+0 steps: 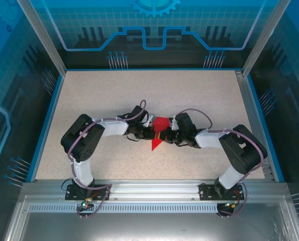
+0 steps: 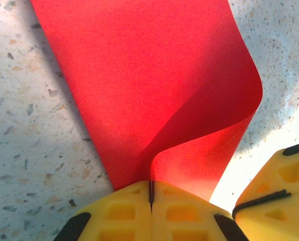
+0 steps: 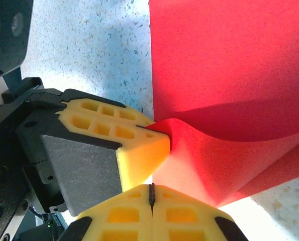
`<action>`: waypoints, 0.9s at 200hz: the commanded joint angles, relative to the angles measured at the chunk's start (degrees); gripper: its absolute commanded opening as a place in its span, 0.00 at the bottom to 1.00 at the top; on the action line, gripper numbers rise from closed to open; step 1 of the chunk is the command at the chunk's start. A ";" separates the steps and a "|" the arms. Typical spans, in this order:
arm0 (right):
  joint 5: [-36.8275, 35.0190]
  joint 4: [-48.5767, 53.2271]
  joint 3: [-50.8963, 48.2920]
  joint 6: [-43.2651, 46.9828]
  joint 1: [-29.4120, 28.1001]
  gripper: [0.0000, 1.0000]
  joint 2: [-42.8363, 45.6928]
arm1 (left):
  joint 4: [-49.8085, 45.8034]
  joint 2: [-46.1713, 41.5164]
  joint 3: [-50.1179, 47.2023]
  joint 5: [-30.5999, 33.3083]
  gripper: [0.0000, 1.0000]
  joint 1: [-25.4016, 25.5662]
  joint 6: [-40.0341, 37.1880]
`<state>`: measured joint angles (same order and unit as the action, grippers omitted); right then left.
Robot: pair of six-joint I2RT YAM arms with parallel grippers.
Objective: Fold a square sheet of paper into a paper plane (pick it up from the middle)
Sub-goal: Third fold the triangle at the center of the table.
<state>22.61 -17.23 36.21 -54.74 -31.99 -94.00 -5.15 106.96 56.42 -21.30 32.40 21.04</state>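
Of my two grippers, the right is shut empty and the left is clamped tight on the near edge of the one red square sheet of paper point(image 2: 149, 85), which I see buckled upward between them mid-table point(image 1: 114, 95).

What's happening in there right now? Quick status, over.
Left gripper shut on the red sheet. Right gripper shut but empty, tips almost together. Sheet curling over the table. Only the crowded fingers hinder.
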 commanded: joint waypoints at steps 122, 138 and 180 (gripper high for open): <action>1.54 8.78 3.12 5.87 3.12 0.00 1.84 | -3.56 1.50 -0.26 0.03 0.00 -0.36 -1.40; 2.89 5.30 2.88 4.77 3.78 0.00 -0.08 | -3.56 1.59 -0.17 0.03 0.00 -0.34 -1.42; 1.30 4.92 3.81 5.54 4.30 0.00 -5.14 | -3.88 1.80 0.00 -0.02 0.00 -0.37 -1.50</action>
<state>24.10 -12.27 39.11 -50.50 -28.53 -96.33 -5.28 106.96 56.42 -21.32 32.40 20.86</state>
